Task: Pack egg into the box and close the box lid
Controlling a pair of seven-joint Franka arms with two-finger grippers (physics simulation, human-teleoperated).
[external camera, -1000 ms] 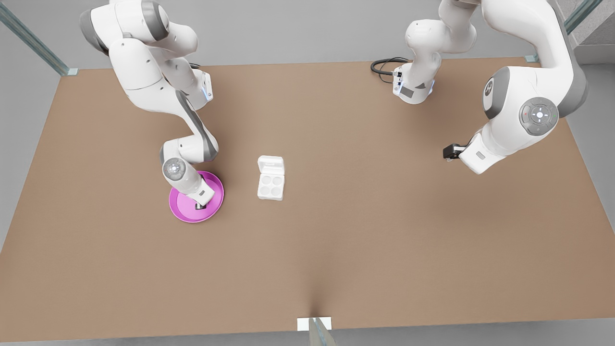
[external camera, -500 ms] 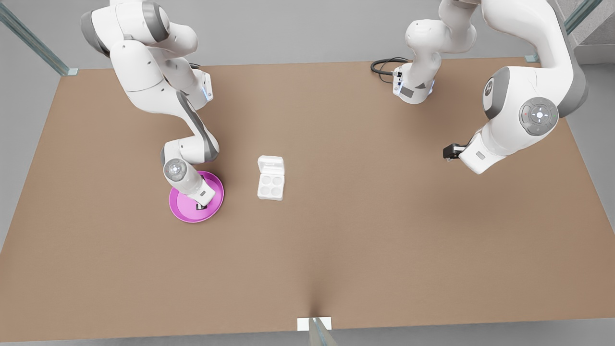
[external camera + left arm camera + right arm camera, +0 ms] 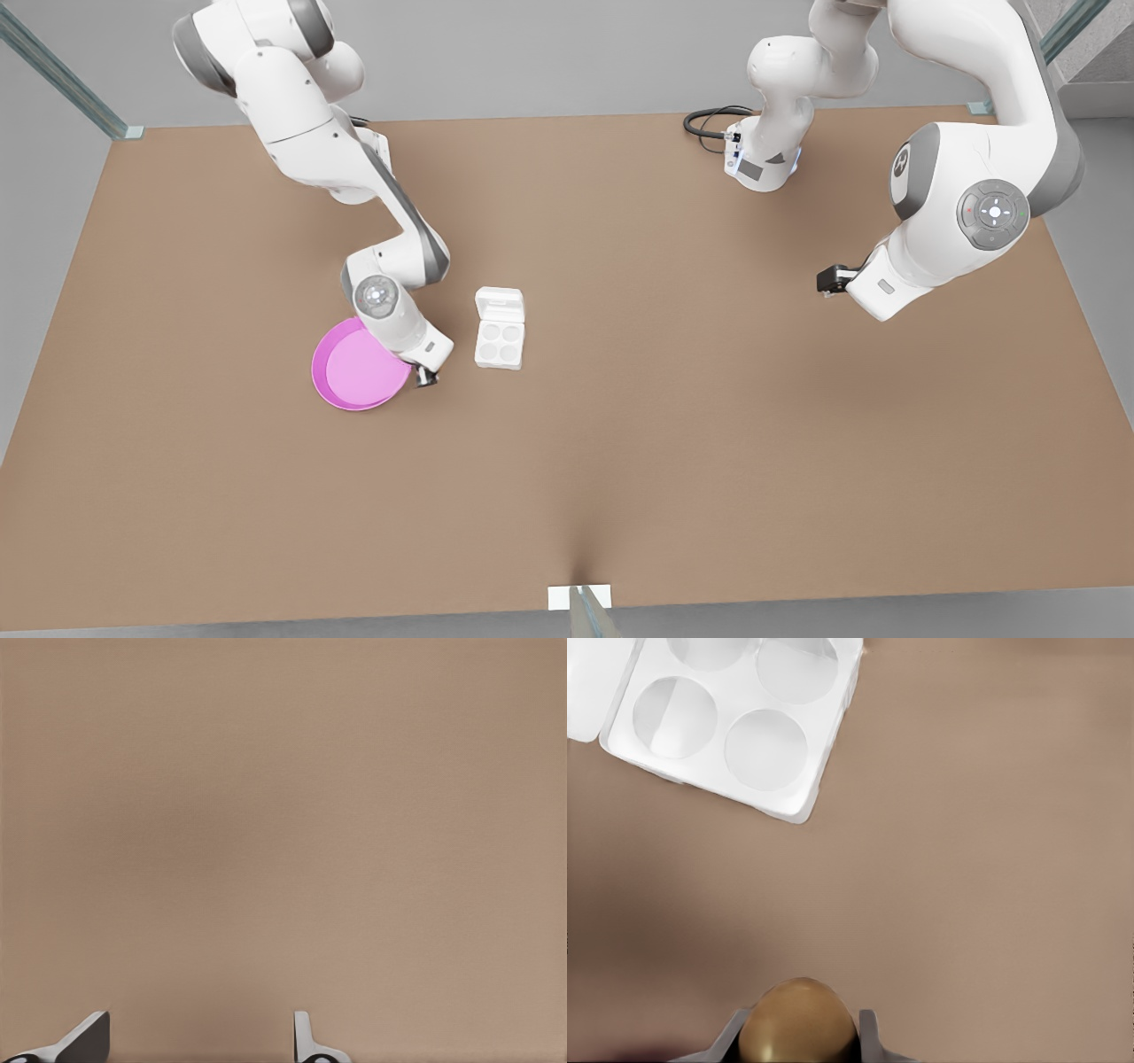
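My right gripper [image 3: 426,377] hangs just past the pink plate's rim, between the plate and the box, on the front view's left. In the right wrist view it [image 3: 799,1038] is shut on the tan egg [image 3: 799,1019]. The white box [image 3: 500,344] lies open on the table with its four round cups [image 3: 735,722] empty. The box lid [image 3: 500,305] lies flat behind the tray, and its edge [image 3: 589,691] shows in the right wrist view. My left gripper [image 3: 825,281] waits high on the front view's right, its fingers [image 3: 87,1039] open over bare table.
A round pink plate [image 3: 354,372] lies empty to the front view's left of the box. A black cable [image 3: 706,121] coils by an arm base at the back. The brown table [image 3: 664,425] spreads wide in front.
My right gripper has come up off the pink plate with the egg and moved toward the front view's right, nearer the box. The left arm has not moved.
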